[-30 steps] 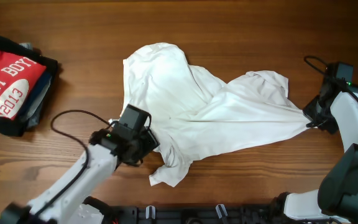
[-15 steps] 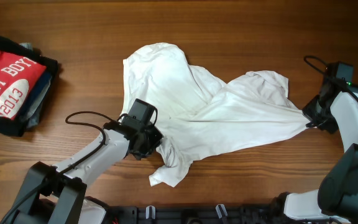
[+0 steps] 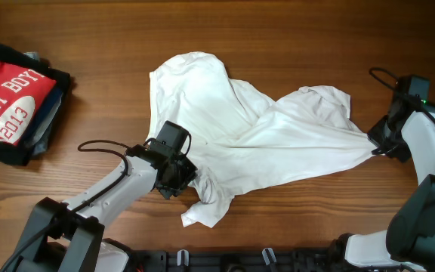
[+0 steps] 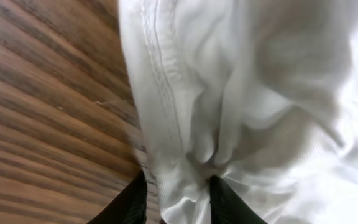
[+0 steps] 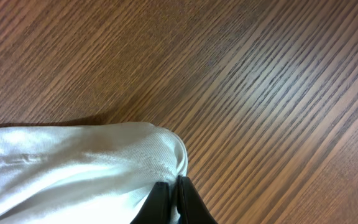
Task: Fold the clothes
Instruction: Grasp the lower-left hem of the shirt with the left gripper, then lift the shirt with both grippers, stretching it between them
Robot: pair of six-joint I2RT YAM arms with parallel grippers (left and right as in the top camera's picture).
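Note:
A crumpled white shirt [image 3: 232, 128] lies across the middle of the wooden table. My left gripper [image 3: 183, 175] is at the shirt's lower left edge; in the left wrist view its open fingers [image 4: 176, 196] straddle a bunched fold of the white fabric [image 4: 241, 93]. My right gripper [image 3: 374, 143] is at the shirt's right corner; in the right wrist view its fingers [image 5: 169, 194] are shut on the hem of the white fabric [image 5: 79, 165], which is stretched taut toward it.
A folded stack of clothes with a red printed shirt on top [image 3: 10, 102] sits at the table's far left. Bare wood lies above and between the shirt and the stack.
My left gripper has moved right onto the shirt's lower left edge, then crept slightly further in. The right arm and the shirt's right corner have not moved.

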